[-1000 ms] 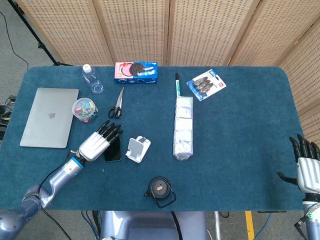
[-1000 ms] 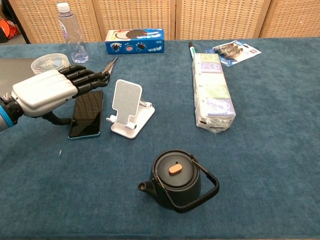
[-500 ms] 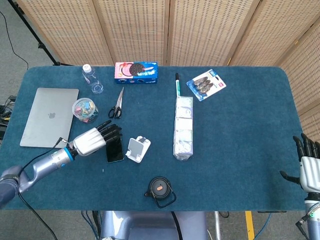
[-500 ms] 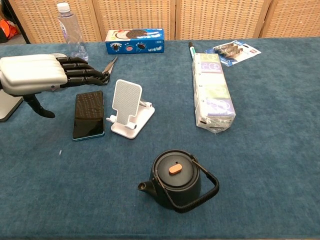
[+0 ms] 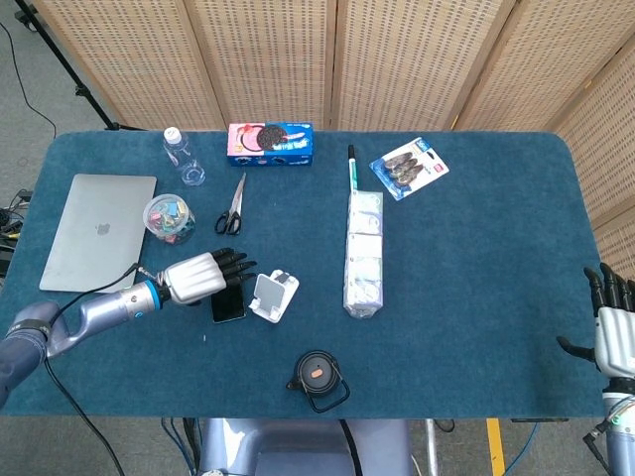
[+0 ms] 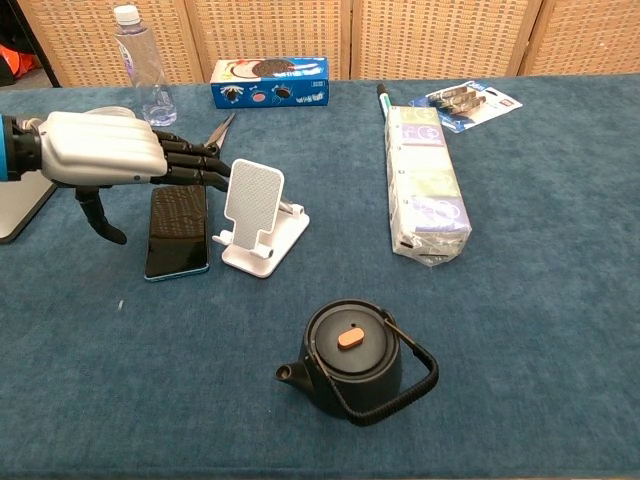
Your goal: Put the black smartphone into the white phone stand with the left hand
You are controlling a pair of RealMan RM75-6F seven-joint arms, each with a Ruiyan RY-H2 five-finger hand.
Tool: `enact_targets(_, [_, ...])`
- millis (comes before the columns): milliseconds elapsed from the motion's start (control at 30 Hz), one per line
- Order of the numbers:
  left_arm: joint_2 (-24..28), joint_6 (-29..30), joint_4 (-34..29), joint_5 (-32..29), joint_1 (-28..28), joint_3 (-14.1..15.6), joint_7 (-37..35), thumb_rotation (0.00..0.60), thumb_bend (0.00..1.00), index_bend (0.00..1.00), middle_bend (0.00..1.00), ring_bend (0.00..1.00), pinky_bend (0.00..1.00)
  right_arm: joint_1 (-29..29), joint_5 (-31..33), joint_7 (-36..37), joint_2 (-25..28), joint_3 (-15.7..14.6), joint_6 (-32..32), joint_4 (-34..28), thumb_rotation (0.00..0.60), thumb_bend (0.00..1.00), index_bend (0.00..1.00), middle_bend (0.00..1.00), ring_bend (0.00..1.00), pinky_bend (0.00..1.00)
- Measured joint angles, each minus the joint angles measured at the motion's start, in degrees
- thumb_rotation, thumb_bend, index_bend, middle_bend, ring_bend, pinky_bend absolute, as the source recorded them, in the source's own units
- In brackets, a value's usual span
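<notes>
The phone (image 6: 178,231) is left lying flat on the tabletop (image 6: 520,300) right under the left hand (image 6: 110,160), which is held spread and empty above it with fingers stretched toward the stand (image 6: 258,218) just beyond, probably so it can be scooped up.

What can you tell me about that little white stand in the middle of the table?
The stand looks like white plastic: a flat base with a tilted backrest whose face has a fine dotted texture, and a small lip at the front. It sits upright on the blue cloth, empty. The phone lies flat just beside it, and a black teapot sits nearer the camera. The left hand hovers over the phone, its dark fingertips close to the backrest; whether they touch it is unclear.
</notes>
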Motion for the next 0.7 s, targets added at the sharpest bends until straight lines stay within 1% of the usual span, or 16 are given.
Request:
enact_targets(267, [-3.55,-0.80,4.11,0.35,0.03,0.68,-0.48,0.600,0.00,0.13,0.04,0.07,0.17,-0.05,0.43,0.15,0.34,0.14,-0.13,-0.30,0.600,0.00,0.00,0.00,0.00,0.00])
enact_targets(500, [-6.62,-1.31,6.97,0.43,0.07,1.13,-1.32,0.600,0.00,0.18,0.09,0.11,0.21,-0.07,0.65,0.46,0.62,0.20,-0.25,-0.57,0.600,0.00,0.00,0.00,0.00,0.00])
enact_targets(633, [-7.51,-1.05,8.41,0.75,0.16,1.80,-2.06,0.600,0.00,0.20,0.12,0.13,0.23,-0.12,0.80,0.75,0.84,0.21,-0.36,-0.61,0.600,0.00,0.00,0.00,0.00,0.00])
enact_targets(700, [-7.74,-0.99,8.87,0.71,0.26,1.96,-2.37,0.600,0.00,0.23,0.15,0.14,0.25,-0.13,0.82,0.92,0.92,0.20,-0.45,-0.67,0.600,0.00,0.00,0.00,0.00,0.00])
